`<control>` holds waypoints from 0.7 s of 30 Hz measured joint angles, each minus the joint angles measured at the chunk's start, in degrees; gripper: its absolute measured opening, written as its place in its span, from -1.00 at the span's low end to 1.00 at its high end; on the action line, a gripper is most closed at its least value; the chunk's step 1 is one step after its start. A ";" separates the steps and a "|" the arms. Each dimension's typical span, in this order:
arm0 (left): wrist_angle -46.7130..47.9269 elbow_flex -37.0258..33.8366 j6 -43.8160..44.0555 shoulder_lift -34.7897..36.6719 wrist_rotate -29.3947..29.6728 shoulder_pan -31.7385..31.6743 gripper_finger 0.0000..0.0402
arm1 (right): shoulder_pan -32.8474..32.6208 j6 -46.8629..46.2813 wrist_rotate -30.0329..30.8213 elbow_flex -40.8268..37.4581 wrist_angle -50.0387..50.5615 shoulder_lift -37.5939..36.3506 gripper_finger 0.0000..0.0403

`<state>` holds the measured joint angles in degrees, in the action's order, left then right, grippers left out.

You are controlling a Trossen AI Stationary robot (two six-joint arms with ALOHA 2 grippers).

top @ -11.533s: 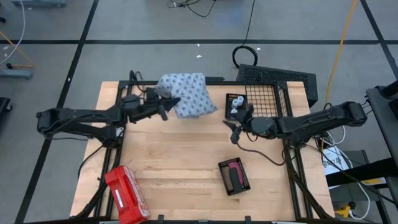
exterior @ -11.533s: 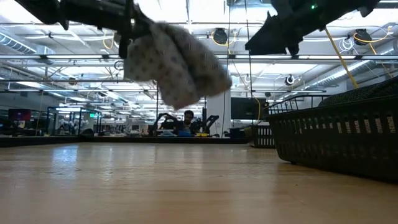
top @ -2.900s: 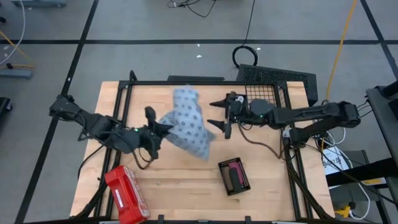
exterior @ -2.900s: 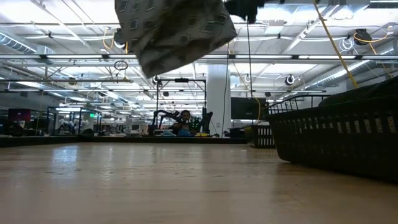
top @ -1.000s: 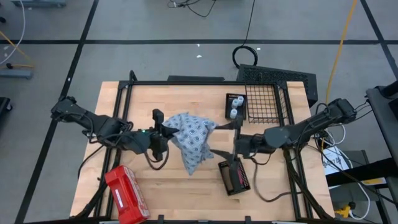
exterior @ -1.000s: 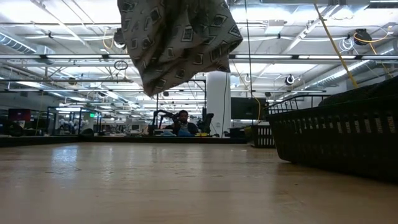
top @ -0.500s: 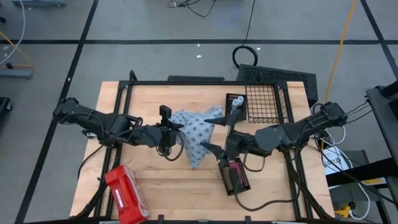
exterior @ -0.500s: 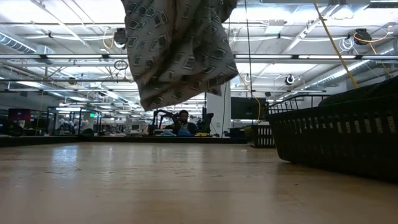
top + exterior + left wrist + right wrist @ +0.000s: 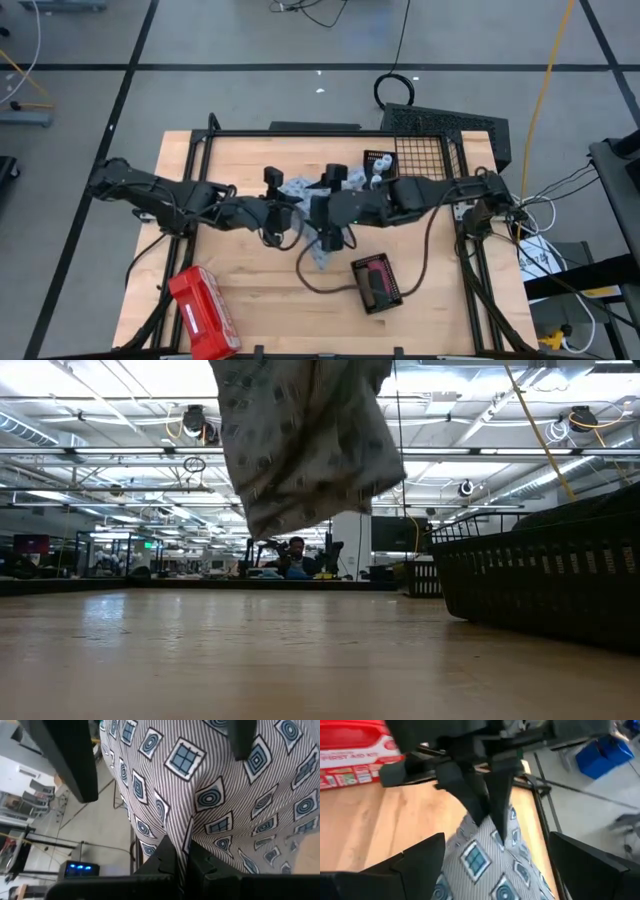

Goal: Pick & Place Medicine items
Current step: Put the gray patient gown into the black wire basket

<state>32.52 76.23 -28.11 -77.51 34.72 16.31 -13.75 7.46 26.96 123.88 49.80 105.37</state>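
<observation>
High view: the tabletop (image 9: 250,290) carries the wire basket (image 9: 425,165) at its far right. Both arms meet over the middle, where the patterned cloth (image 9: 318,215) hangs clear of the wood. The left claw (image 9: 283,212) is pinched onto the cloth's left edge. The right claw (image 9: 330,232) sits directly against the cloth from the right, fingers spread, holding nothing.

The red case (image 9: 203,312) lies at the near left corner, well apart. The dark tray of oblong tubes (image 9: 377,283) lies near right of centre, long axis running near to far, closer to the right arm. The white bottles (image 9: 377,172) stand beside the basket, behind the right arm.

The right wrist view shows the left claw's fingertips (image 9: 490,810) closed on a fold of cloth. The left wrist view confirms that pinch. The low view shows the cloth hanging above bare wood, and black baskets at the right, with no medicine items visible.
</observation>
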 joint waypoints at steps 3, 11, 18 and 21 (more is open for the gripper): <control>-0.45 0.00 -0.83 -1.10 0.29 -0.72 -0.96 | 0.69 -1.69 -0.21 0.15 2.57 0.25 0.69; -4.56 0.00 -3.47 -0.57 -0.23 -0.02 -0.96 | 2.75 -10.24 -1.36 -2.65 10.03 0.41 0.73; -5.81 -0.02 -4.40 -0.53 -1.65 0.27 -0.96 | 3.37 -12.69 -3.15 -6.74 9.94 0.43 0.73; -6.74 -0.04 -4.40 -0.53 -3.25 1.12 -0.96 | 3.68 -13.53 -3.26 -8.08 9.86 0.32 0.73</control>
<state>25.79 76.18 -32.52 -78.04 31.47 17.43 -10.07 -6.07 23.70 115.80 59.66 105.69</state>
